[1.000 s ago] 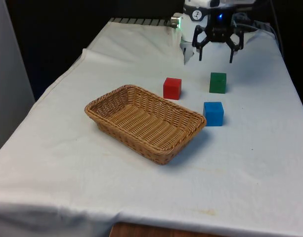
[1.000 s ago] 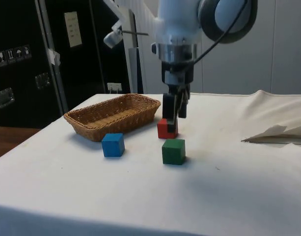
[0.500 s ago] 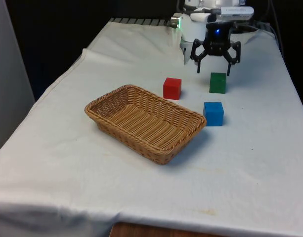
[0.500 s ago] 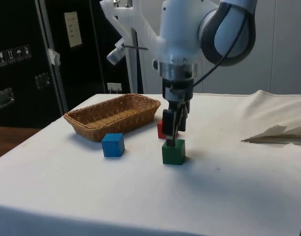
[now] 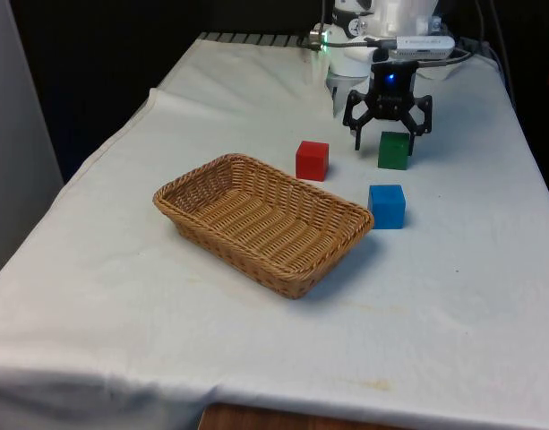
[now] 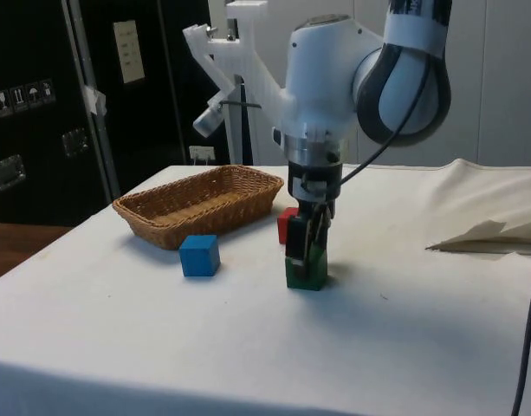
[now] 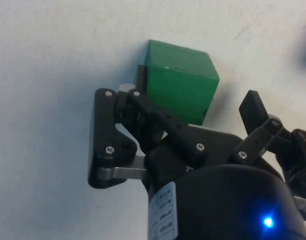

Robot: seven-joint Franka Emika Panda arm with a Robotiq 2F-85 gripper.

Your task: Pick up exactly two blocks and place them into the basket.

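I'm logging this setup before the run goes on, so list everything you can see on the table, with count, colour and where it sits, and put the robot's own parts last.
basket: one, tan wicker, on the cloth toward the front view's left, nothing in it.
red block: one, red, on the cloth just beyond the basket's far rim.
blue block: one, blue, on the cloth beside the basket's end at the front view's right.
green block: one, green, on the cloth beyond the blue block, between the open jaws.
white cloth: one, white, covering the table.
gripper: one, black, lowered around the green block, jaws open on either side of it.
arm: one, white, above the green block.
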